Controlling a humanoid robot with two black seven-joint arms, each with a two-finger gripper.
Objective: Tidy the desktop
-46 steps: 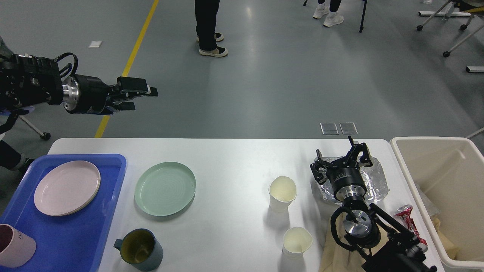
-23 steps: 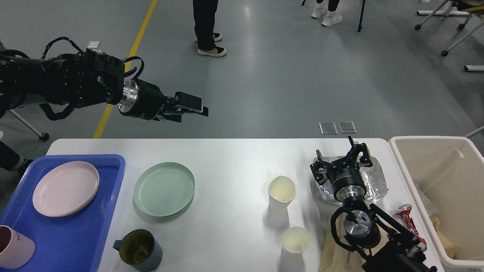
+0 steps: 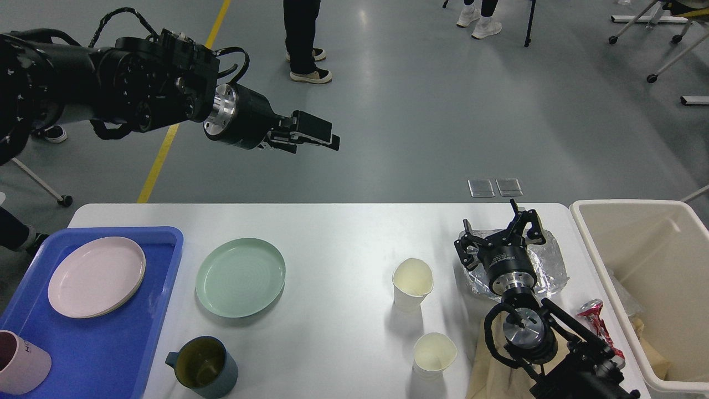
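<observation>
Since a second ago the left gripper (image 3: 313, 136) has swung from the far left toward the middle and risen, so it now hangs in the air beyond the far edge of the counter (image 3: 332, 233), holding nothing; whether its fingers are open or closed I cannot tell. The right gripper (image 3: 501, 227) has not shifted: its fingers are spread wide and empty, poised over the foil (image 3: 554, 266) at the counter's right end, though whether they touch it is unclear. As I judge it, the tidying is at an early sorting step, with the left arm travelling to a fresh target. The green plate (image 3: 240, 277) and dark mug (image 3: 202, 366) lie on the bare counter just beside the tray (image 3: 160, 244), which already holds a pink plate (image 3: 97, 276) and pink cup (image 3: 22, 368). Two paper cups (image 3: 412, 282), the foil and a crushed can (image 3: 598, 318) lie near the bin (image 3: 587, 221). Next, the left fingers would need to come down and back over the counter to the green plate, well below and nearer than they now are.
</observation>
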